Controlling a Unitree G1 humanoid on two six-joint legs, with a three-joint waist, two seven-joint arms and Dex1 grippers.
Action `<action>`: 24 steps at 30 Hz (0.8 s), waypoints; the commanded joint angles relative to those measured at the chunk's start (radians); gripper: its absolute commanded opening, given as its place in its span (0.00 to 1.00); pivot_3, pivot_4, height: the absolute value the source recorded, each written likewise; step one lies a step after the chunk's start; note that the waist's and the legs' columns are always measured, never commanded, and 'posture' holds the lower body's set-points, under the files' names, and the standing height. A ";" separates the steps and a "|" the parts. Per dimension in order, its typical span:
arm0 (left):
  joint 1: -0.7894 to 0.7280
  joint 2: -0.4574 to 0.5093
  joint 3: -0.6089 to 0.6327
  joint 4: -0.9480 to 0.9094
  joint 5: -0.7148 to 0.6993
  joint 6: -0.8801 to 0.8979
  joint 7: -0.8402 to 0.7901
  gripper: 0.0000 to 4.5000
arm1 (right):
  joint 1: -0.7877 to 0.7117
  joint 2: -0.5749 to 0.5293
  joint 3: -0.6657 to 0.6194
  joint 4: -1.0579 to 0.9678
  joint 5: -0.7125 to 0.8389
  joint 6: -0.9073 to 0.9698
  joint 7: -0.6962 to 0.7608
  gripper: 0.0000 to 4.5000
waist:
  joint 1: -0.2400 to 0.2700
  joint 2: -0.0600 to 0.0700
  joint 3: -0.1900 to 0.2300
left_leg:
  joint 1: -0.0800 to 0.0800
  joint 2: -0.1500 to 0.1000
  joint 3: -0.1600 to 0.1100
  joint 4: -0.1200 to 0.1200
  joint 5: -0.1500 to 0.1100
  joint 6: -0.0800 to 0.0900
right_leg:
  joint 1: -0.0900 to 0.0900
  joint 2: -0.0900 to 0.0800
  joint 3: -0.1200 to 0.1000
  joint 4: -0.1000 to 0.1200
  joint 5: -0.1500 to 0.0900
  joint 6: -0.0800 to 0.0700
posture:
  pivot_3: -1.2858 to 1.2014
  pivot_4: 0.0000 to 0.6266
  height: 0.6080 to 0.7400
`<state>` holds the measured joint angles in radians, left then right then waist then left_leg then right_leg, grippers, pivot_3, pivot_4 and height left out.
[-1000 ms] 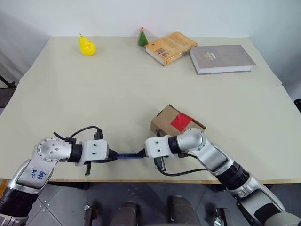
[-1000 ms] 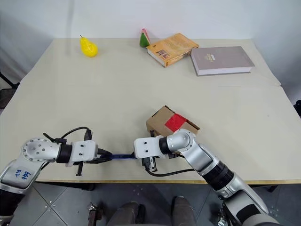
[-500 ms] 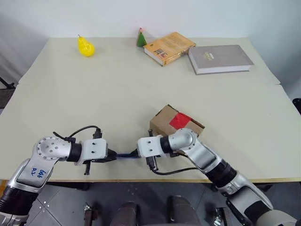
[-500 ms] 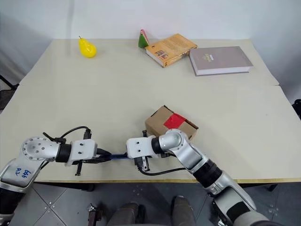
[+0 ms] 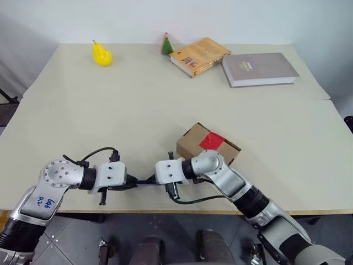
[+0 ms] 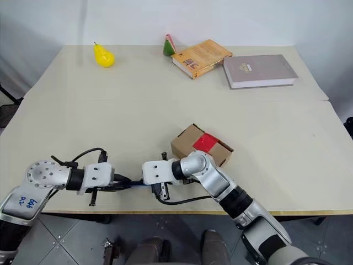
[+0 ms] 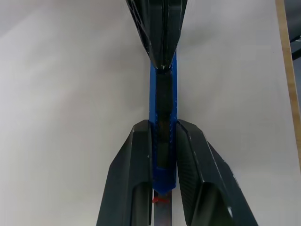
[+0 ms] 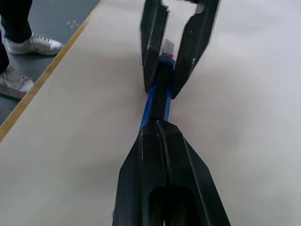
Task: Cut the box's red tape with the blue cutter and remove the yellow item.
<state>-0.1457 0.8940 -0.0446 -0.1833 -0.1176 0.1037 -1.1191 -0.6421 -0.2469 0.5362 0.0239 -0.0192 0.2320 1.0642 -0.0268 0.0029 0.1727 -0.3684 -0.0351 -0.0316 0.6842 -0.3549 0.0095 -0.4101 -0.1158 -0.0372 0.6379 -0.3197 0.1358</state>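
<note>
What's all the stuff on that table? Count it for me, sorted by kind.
Books: 2, an orange one and a grey one
Fruit: 1, the yellow pear
Small green cone-shaped thing: 1
Boxes: 1, cardboard with red tape
Cutters: 1, blue
Total: 6

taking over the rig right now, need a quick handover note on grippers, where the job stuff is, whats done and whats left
Left gripper: shut on the blue cutter, clamping one end, low over the table's near edge.
Right gripper: shut and empty, its tips at the cutter, so only the left holds it.
Box: on the table just beyond the right arm, flaps closed, red tape intact across the top.
Yellow item: not visible, presumably inside.
Done: cutter picked up.
Left: cut the tape, open the box, take out the item.
</note>
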 commanded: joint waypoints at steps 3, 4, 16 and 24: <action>0.024 -0.013 0.070 0.101 -0.002 -0.097 0.055 0.09 | -0.099 -0.099 -0.209 -0.269 0.196 0.543 -0.016 0.20 | 0.001 0.000 0.000 | -0.001 0.000 -0.001 0.001 0.000 0.000 | 0.000 0.000 -0.001 0.000 0.000 0.000 | 0.52 0.24 1.00; 0.020 -0.022 0.081 0.109 -0.011 -0.110 0.065 0.09 | -0.120 -0.131 -0.210 -0.283 0.201 0.601 -0.014 0.28 | 0.001 0.000 0.000 | -0.001 0.000 -0.001 0.001 0.000 0.000 | 0.000 -0.001 -0.001 0.000 0.000 0.000 | 0.52 0.24 1.00; -0.178 -0.225 0.186 0.326 -0.053 -0.389 0.260 0.09 | -0.481 -0.174 -0.433 -0.061 0.382 0.867 -0.110 0.98 | -0.001 -0.001 0.000 | -0.003 0.002 -0.002 0.000 0.001 -0.002 | -0.003 -0.001 -0.006 0.002 0.000 -0.001 | 0.52 0.24 1.00; -0.373 -0.426 0.124 0.521 0.055 -0.688 0.426 0.09 | -0.643 -0.135 -0.369 0.199 0.365 0.952 -0.172 0.98 | -0.002 -0.001 0.000 | -0.004 -0.006 -0.004 0.000 0.002 0.001 | -0.004 -0.009 -0.015 0.006 0.000 0.000 | 0.52 0.24 1.00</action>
<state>-0.4959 0.4748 0.0793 0.3170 -0.0868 -0.5262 -0.7433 -1.2516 -0.3910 0.1582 0.1903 0.3528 1.1639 0.9136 -0.0289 0.0017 0.1729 -0.3722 -0.0419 -0.0352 0.6845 -0.3532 0.0104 -0.4138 -0.1258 -0.0529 0.6442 -0.3193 0.1357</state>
